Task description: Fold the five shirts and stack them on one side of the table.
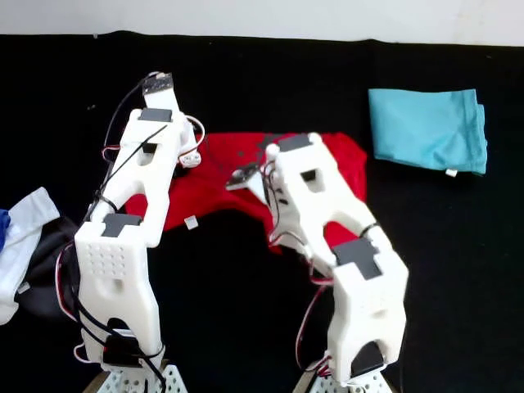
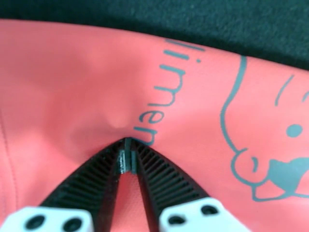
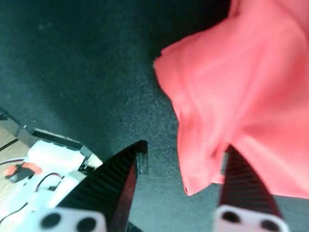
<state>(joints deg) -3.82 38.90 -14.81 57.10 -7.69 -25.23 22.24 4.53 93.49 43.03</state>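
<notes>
At the left edge of the high view we see a loose heap of shirts [image 1: 23,237], white, dark and blue, on the black table [image 1: 458,270]. Just right of it, the left gripper [image 2: 126,153] is clenched on the red shirt [image 1: 342,164], its tips meeting on a small pucker of cloth beside the grey print [image 2: 159,92]. The shirt lies spread at centre frame. The right gripper [image 3: 186,150] is released, with a corner of the red cloth between its wide-apart jaws. In the upper right, well apart, lies a folded teal shirt [image 1: 426,129].
</notes>
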